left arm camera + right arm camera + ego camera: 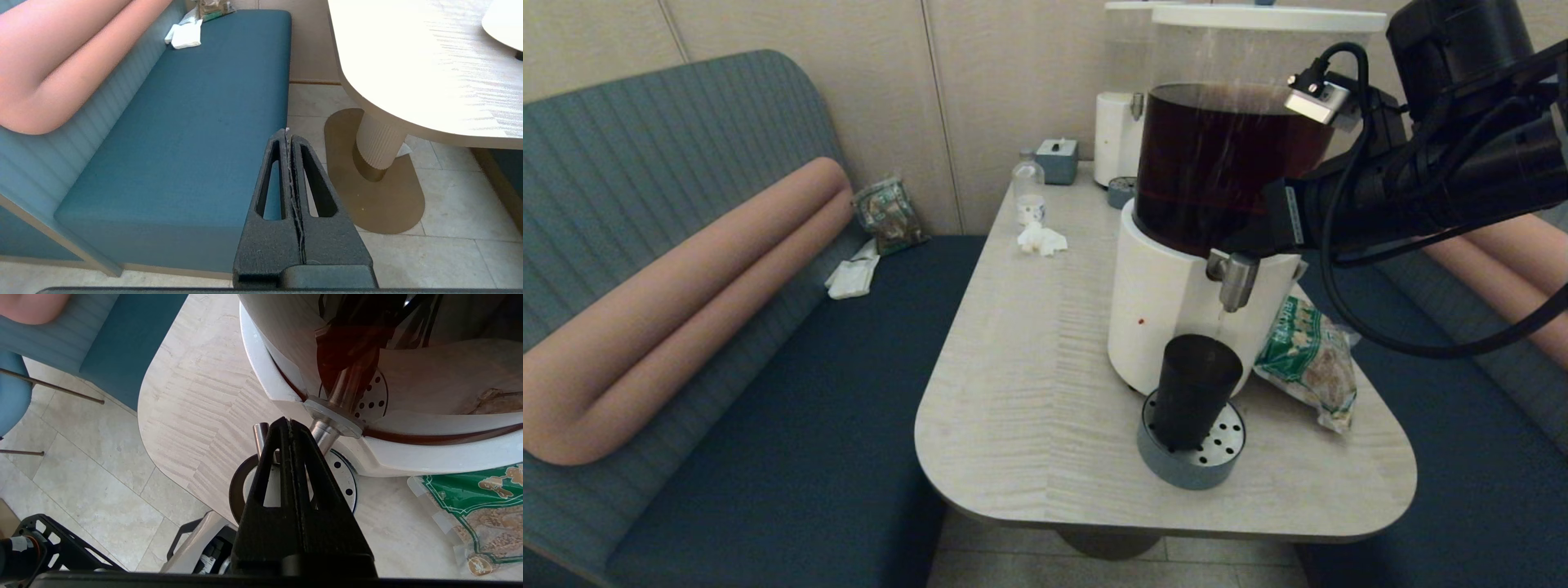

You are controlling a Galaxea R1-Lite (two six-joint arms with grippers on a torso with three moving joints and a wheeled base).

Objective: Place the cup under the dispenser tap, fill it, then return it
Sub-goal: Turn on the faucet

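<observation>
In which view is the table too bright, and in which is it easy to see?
In the left wrist view, glare washes the table nearly white; the head view shows its grain evenly lit; in the right wrist view, the dispenser tank carries dark reflections.

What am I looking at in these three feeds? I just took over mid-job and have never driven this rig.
It is a two-armed robot at a booth table. The wide picture comes from its head; the other two come from cameras behind each arm's fingers.

On the table, the cup stands on a round perforated drip tray, right below the dispenser tap of the big dispenser with brown liquid. A thin stream seems to run from the tap into it. A green snack bag lies beside the dispenser, and a small clear bottle and a crumpled tissue sit farther back.

The right gripper is shut, empty, up against the tap. The left gripper is shut and parked off the table, over the bench and floor. Nothing is held.
</observation>
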